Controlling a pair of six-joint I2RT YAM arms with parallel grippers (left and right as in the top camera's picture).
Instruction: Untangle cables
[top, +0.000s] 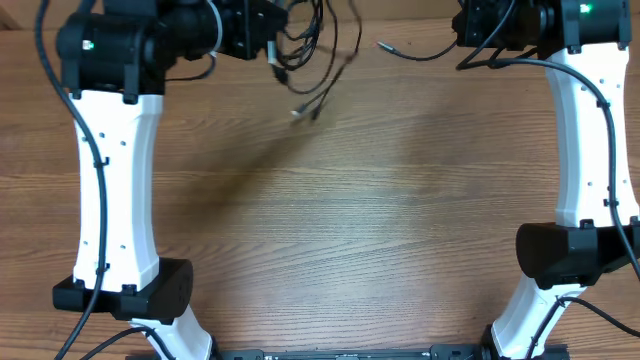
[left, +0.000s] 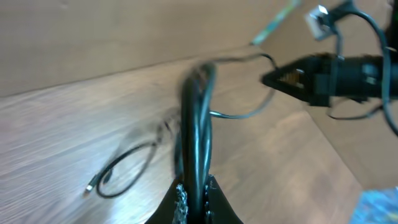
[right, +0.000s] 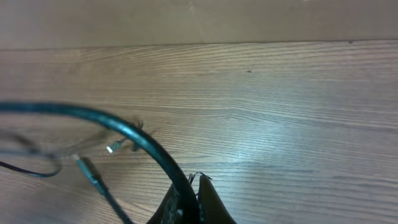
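Note:
My left gripper (top: 272, 40) near the middle of the table's far edge is shut on a bunch of thin black cables (top: 310, 45). They hang in loose loops, and their plug ends (top: 300, 112) dangle lower. In the left wrist view the bunch (left: 196, 118) rises straight from the left gripper (left: 195, 186), and a loose cable loop (left: 127, 168) hangs above the wood. My right gripper (top: 462, 28) at the far right is shut on one black cable (top: 420, 55) that runs left. In the right wrist view this cable (right: 106, 121) arcs left out of the right gripper (right: 188, 182), with small plug ends (right: 112, 148) beyond it.
The wooden table (top: 380, 220) fills the view. Both white arms stand along the left (top: 115, 180) and right (top: 585, 150) sides, with thicker black wires along them. In the left wrist view the right gripper (left: 323, 78) shows at the upper right.

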